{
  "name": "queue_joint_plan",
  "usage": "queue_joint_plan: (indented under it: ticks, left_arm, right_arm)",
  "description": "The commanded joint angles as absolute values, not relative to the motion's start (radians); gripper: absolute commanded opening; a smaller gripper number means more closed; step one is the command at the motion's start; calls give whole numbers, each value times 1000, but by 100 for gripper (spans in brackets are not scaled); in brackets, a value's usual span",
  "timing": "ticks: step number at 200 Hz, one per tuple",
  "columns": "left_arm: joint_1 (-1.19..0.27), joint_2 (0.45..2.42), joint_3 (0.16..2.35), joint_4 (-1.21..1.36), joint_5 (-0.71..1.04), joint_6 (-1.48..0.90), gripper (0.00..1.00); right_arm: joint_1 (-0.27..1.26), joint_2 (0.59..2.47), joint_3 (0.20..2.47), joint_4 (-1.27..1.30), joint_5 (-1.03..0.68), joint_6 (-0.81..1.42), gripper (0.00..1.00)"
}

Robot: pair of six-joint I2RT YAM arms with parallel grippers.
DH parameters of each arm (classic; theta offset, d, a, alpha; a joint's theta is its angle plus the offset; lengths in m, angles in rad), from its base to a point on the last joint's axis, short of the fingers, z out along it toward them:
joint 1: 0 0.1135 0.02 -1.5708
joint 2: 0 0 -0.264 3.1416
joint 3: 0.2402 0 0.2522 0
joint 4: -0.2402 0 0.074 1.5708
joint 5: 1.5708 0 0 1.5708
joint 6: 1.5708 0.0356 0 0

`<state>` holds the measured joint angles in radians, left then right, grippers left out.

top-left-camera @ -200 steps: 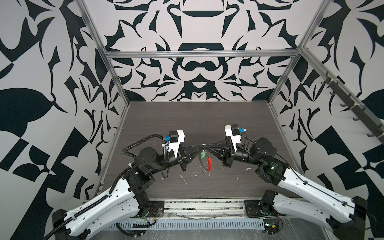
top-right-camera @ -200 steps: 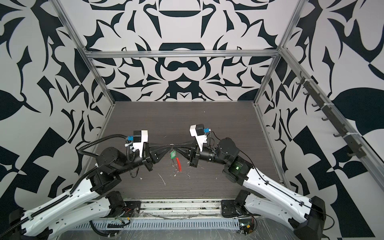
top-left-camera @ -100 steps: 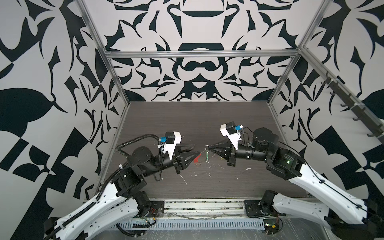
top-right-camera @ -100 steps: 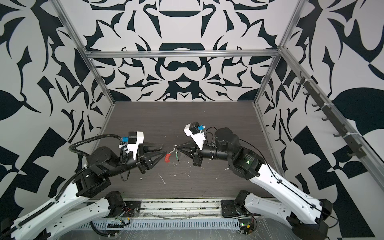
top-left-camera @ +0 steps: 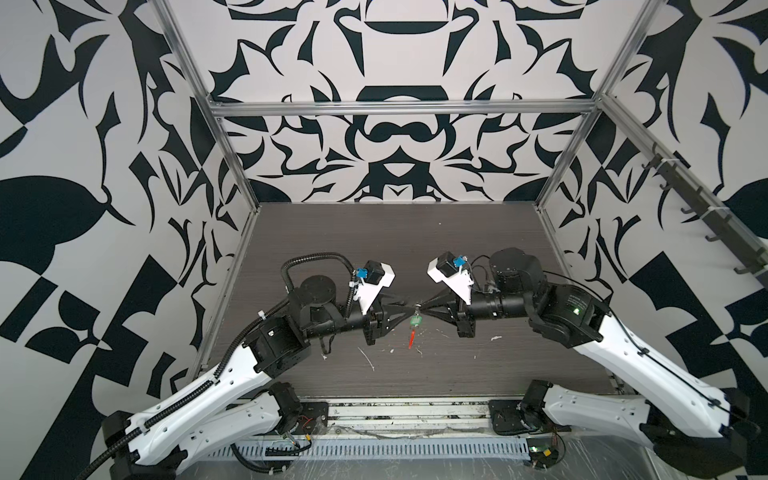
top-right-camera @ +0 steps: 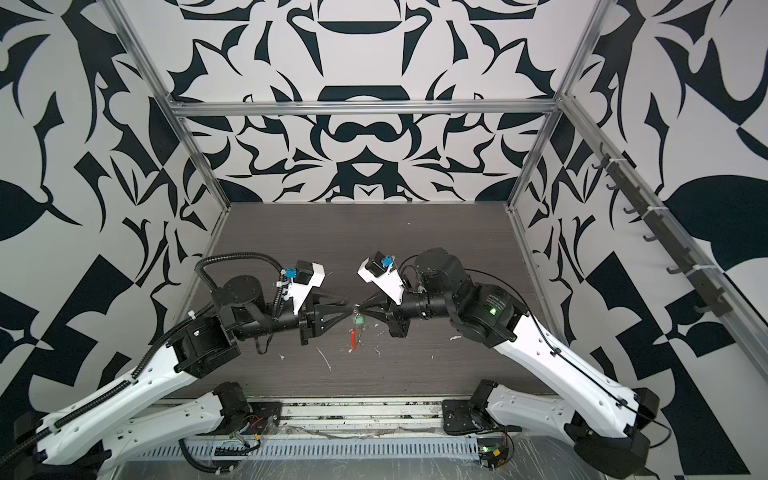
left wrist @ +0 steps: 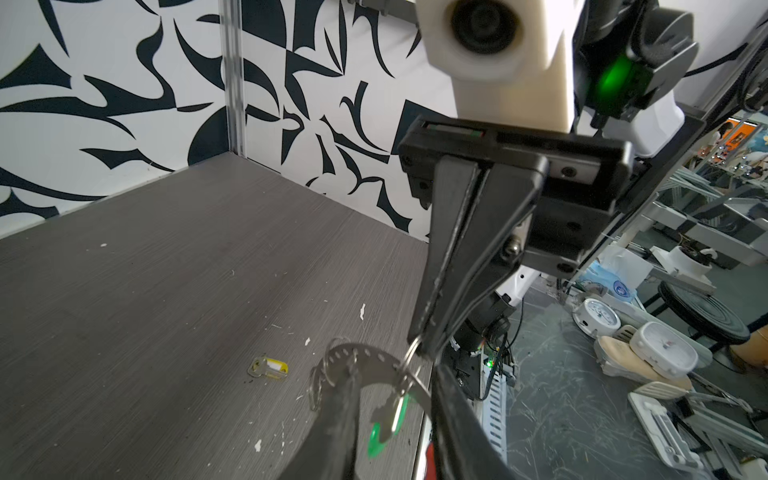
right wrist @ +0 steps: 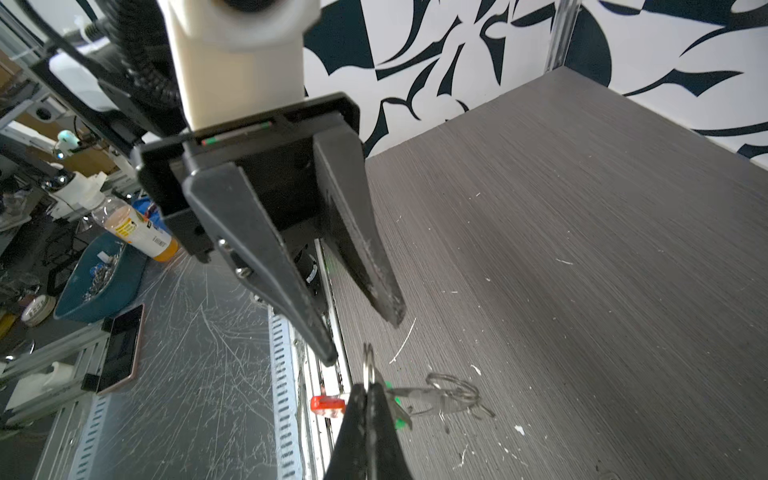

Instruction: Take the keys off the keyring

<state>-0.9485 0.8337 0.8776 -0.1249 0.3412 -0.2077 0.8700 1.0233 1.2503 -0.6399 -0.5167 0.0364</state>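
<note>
In both top views my two grippers meet tip to tip above the middle of the table. My right gripper (right wrist: 370, 384) is shut on a small ring (right wrist: 367, 361) that carries the keys. From it hang a green tag (top-left-camera: 414, 321) and a red piece (top-left-camera: 411, 337). The keyring (left wrist: 374, 361) shows as a curved grey band with small rings, between the spread fingers of my left gripper (left wrist: 388, 374). In the right wrist view the left gripper (right wrist: 363, 338) stands open, its tips on either side of the small ring. A small yellow key (left wrist: 268, 368) lies loose on the table.
White scraps (top-left-camera: 368, 359) litter the dark table (top-left-camera: 374, 249) near the front. Patterned walls close off three sides, and a metal rail (top-left-camera: 399, 409) runs along the front edge. Off the table are a blue bin (right wrist: 99, 278) and a phone (right wrist: 120, 349).
Half a second ago my left gripper had drawn back to the left with its jaws open. It has since come back to the right gripper's tip. The right gripper stayed shut throughout.
</note>
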Motion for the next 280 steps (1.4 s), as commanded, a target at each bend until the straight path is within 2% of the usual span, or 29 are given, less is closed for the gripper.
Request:
queue_joint_plan:
  ticks: [1,44,73,101,122,171,190,213,236,280]
  left_arm:
    - [-948,840,918,-149,392,-193,32]
    - [-947,870,931,-156,473,-193,28]
    - [-948,884,942,-172,489,-193,16]
    - [-948,882,943,-172,507,-193,11]
    - [-947,885,943,-170,512,-193,0]
    - [-947,866,898,-64,489,-215,0]
    - [-949,847,861,11,451,-236,0]
    - [-948,810,807,117,389,-269,0]
    - [-949,779,763,219,343,-294,0]
    - [-953,737,714,328,229,-312,0]
  right_arm:
    - [871,1025,1301,-657,-556,-4,0]
    - [871,1043,1321,-685,-577,-27,0]
    - [871,1048,1336,-701,-584,-43,0]
    - [870,1053,1348,-718,-590,-61,0]
    - [871,1060,1353,-717,-591,-64,0]
    - [871,1049,1335,-633,-594,-13,0]
    - [871,1010,1289,-545,-578,35,22]
    - [870,950,1211,-441,-534,96,35]
    - [871,876,1106,-303,-474,152,43]
    - [871,804,973,-124,-432,233,48]
